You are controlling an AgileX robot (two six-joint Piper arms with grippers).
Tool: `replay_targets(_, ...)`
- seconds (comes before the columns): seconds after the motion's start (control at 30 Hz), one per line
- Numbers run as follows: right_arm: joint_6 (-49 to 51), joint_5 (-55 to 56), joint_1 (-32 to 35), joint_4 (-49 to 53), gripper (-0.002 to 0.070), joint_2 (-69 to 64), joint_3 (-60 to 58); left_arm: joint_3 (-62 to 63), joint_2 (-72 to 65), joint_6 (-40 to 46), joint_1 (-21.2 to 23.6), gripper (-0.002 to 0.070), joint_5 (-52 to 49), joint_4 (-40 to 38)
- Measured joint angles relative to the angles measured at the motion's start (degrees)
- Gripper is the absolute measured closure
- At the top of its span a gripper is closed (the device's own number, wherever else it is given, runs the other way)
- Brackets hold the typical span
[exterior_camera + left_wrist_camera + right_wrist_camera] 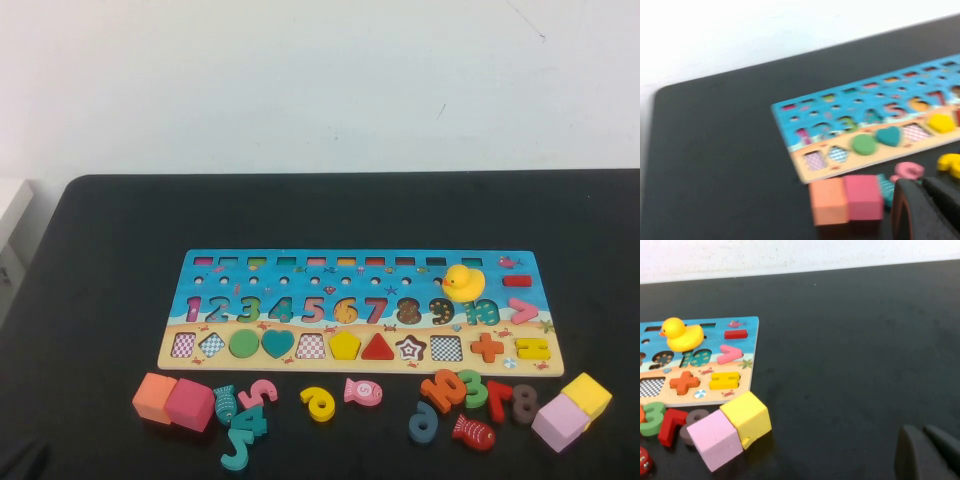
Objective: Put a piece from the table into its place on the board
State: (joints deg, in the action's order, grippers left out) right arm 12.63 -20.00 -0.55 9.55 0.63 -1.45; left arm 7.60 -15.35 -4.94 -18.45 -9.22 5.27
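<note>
The board (pixel 360 310) is lying flat across the middle of the black table (pixel 100 260), with its green circle (pixel 243 343), teal heart (pixel 278 343), yellow pentagon (pixel 345 345) and red triangle (pixel 378 347) already sitting in their slots, and a yellow rubber duck (pixel 463 283) is resting on its far right part, over the number ten. Loose pieces are lying in a row on the table just in front of the board: an orange block (pixel 152 396) touching a pink block (pixel 190 404) at the left, then teal and pink numbers, a yellow six (pixel 319 403), a pink fish (pixel 363 391), an orange ten (pixel 444 387), a red fish (pixel 473 432), and at the right a lilac block (pixel 559 423) touching a yellow block (pixel 587 394). The left gripper (pixel 927 210) is moving well above the table, to the left of the orange block, and its fingers are showing only as dark tips, closed together. The right gripper (pixel 930 455) is hanging over bare table well to the right of the lilac and yellow blocks, holding nothing visible, and its fingers are nearly closed.
</note>
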Motion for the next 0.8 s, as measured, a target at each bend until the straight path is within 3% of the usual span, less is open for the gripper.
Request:
replay_targets(0.37,0.0,0.0,0.0,0.0,0.0657,0.0,0.0,-8.7,15.5,0.2,15.0,0.0675,-0.5,-4.3)
replay_targets(0.8,0.0,0.0,0.0,0.0,0.0657,0.0,0.0,-8.6,16.1,4.0,16.3,0.0675,-8.3,-5.8)
